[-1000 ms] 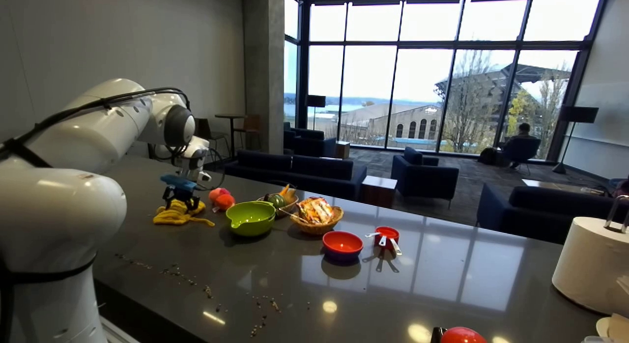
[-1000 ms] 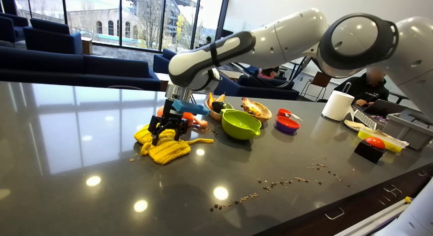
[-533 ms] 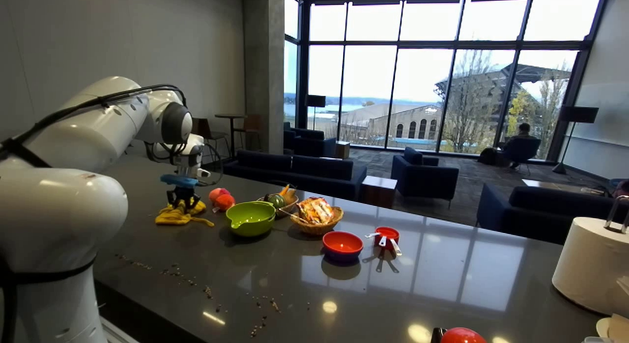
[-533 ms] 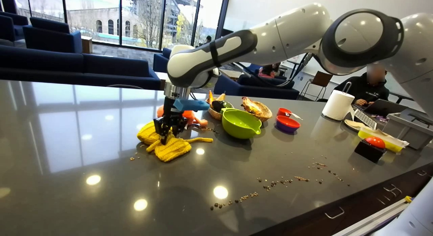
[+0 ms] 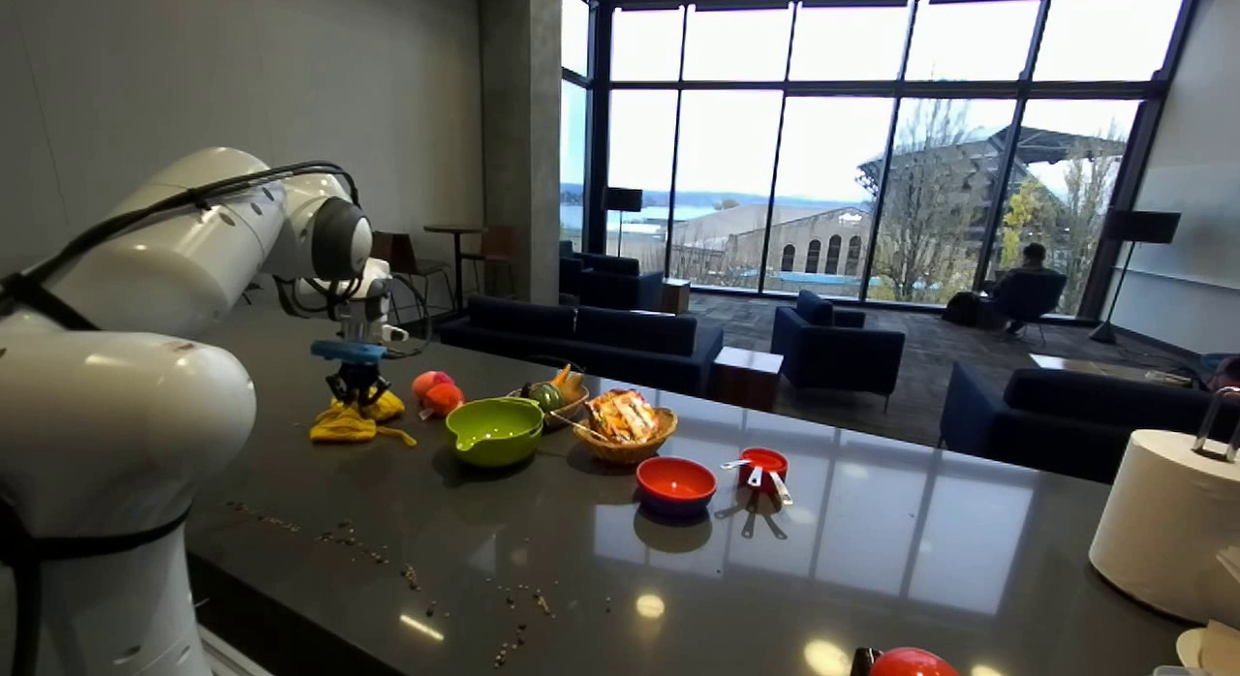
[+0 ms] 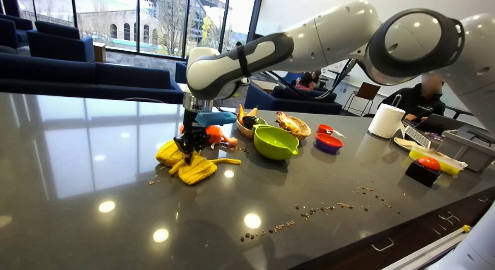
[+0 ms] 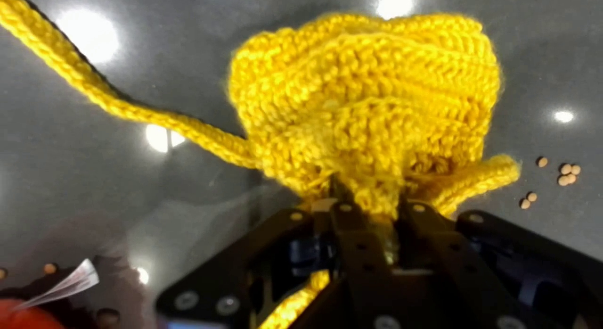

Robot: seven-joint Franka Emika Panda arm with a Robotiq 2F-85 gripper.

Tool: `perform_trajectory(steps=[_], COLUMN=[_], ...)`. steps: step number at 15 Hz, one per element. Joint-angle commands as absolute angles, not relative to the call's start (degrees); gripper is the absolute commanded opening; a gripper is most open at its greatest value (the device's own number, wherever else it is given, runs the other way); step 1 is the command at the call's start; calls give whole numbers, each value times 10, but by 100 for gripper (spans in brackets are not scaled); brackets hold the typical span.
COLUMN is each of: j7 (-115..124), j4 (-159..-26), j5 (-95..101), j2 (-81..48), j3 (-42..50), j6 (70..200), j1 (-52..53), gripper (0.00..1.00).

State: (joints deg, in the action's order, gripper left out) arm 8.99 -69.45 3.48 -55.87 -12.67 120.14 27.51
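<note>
In the wrist view, your pincer point(image 7: 372, 194) has its jaws nearly together, with a fold of yellow knitted cloth point(image 7: 367, 93) pinched between them. The cloth lies on the desk point(image 6: 123, 243), one cord point(image 7: 191, 131) pointing toward the green bowl point(image 6: 275, 143), which stands apart from it in both exterior views.

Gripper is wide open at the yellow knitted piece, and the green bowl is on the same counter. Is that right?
Not open: the wrist view shows the gripper closed, with part of the yellow knitted piece bunched between its fingers. The green bowl is on the same counter, as you say.
</note>
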Motion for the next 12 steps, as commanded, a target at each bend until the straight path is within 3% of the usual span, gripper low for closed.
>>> perform_trajectory(steps=[1, 12], j7=[122, 254], j4=[-733, -883], j5=[59, 32], j2=[-511, -405], j3=[-105, -89], j6=[1187, 1212], j1=[286, 283], gripper=[3, 4])
